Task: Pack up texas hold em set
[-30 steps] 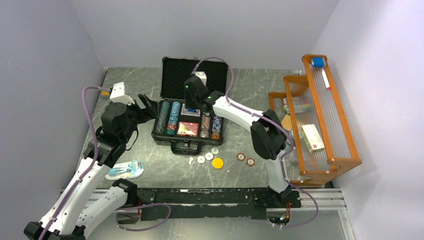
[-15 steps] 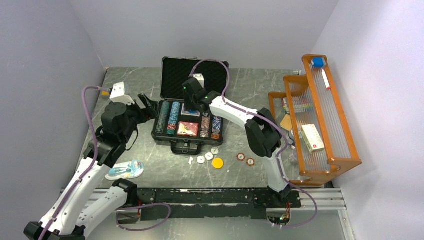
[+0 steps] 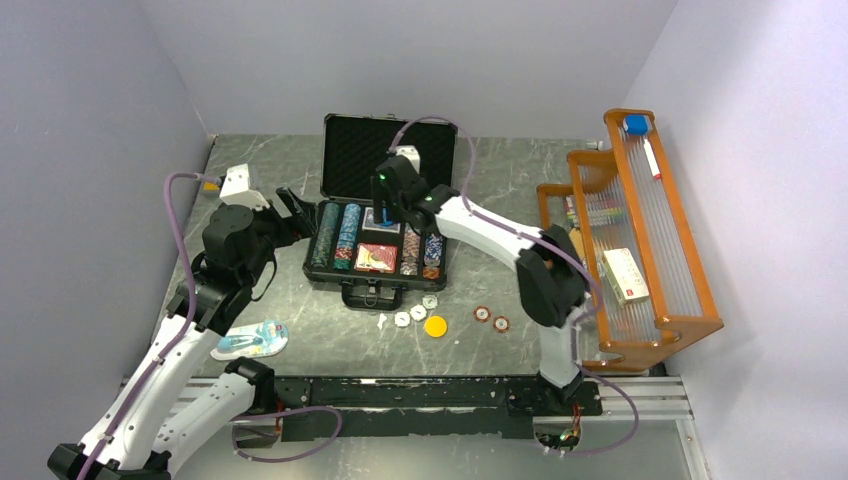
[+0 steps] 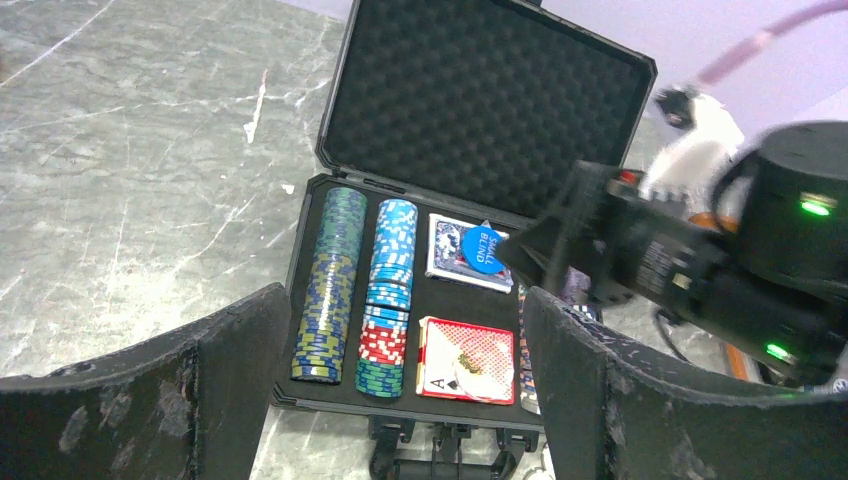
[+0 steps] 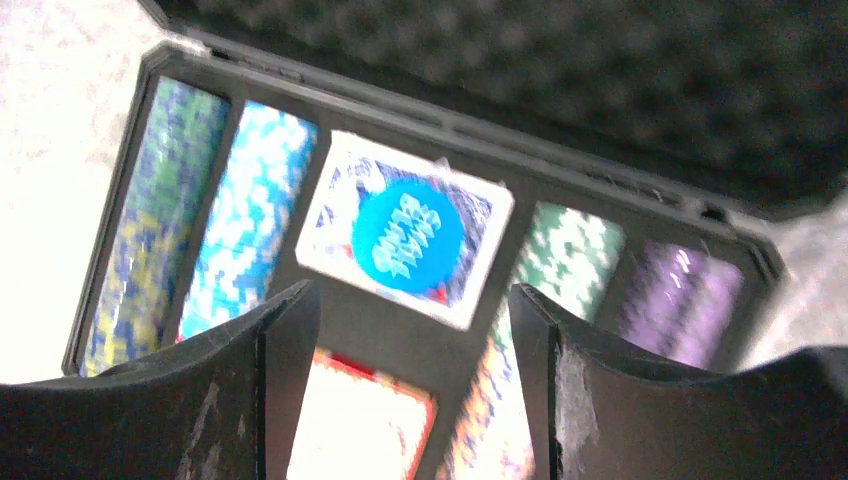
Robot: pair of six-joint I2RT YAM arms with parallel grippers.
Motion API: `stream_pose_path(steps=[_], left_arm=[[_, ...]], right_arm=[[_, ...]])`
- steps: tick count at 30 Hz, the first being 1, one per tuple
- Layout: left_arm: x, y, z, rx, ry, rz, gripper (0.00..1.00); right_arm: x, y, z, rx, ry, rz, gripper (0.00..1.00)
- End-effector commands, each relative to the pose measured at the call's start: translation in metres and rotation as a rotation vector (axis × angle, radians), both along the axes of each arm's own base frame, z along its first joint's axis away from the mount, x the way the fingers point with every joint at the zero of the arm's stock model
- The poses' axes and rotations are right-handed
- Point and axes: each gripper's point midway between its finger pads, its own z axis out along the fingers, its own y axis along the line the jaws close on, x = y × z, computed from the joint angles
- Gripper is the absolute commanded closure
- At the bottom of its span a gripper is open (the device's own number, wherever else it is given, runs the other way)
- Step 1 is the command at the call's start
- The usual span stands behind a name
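The black briefcase (image 3: 346,281) lies open mid-table with its foam lid (image 3: 390,145) up and rows of striped chips (image 3: 335,235) in it. A blue disc (image 4: 484,248) lies on the blue card deck (image 4: 445,252), and the red deck (image 4: 468,360) sits in front of it. My right gripper (image 5: 410,400) hangs open and empty just above the blue disc (image 5: 405,236) and deck. My left gripper (image 4: 405,400) is open and empty, left of the case. White discs (image 3: 418,312), a yellow disc (image 3: 435,326) and two red-striped chips (image 3: 491,318) lie on the table in front of the case.
A blue-white blister pack (image 3: 250,340) lies near the left arm's base. An orange wooden rack (image 3: 640,240) stands along the right wall. Walls close in the table on the left, back and right.
My right gripper has shifted slightly to the right over the case's back row. The left arm has not moved.
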Motion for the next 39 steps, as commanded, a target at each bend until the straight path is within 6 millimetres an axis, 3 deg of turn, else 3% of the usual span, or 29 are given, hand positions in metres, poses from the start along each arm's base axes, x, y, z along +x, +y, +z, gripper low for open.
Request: stream_pose_path(steps=[1, 4, 8, 11, 14, 19, 29, 39], left_arm=[[-0.001, 0.000, 0.006, -0.006, -0.024, 0.001, 0.10], [-0.001, 0.000, 0.007, -0.006, -0.029, 0.000, 0.10], [-0.002, 0.001, 0.009, -0.006, -0.036, 0.003, 0.10], [-0.002, 0.001, 0.009, -0.008, -0.036, 0.001, 0.10], [-0.001, 0.000, 0.006, -0.009, -0.030, -0.001, 0.10], [0.000, -0.001, 0.006, -0.009, -0.025, -0.003, 0.10], [-0.001, 0.001, 0.006, -0.007, -0.028, 0.005, 0.10], [0.000, 0.000, 0.005, -0.007, -0.024, 0.001, 0.10]], right_arm=[[-0.030, -0.031, 0.037, 0.034, -0.042, -0.003, 0.27], [-0.062, -0.059, 0.034, 0.016, -0.012, 0.001, 0.26], [-0.107, -0.094, 0.015, -0.047, 0.083, 0.032, 0.26], [-0.134, -0.113, 0.010, -0.076, 0.126, 0.039, 0.25], [-0.159, -0.110, 0.003, -0.098, 0.162, 0.150, 0.14], [-0.200, -0.097, -0.030, -0.141, 0.284, 0.285, 0.09], [-0.239, -0.108, -0.088, -0.330, 0.395, 0.313, 0.09], [-0.248, -0.113, -0.116, -0.363, 0.462, 0.321, 0.29]])
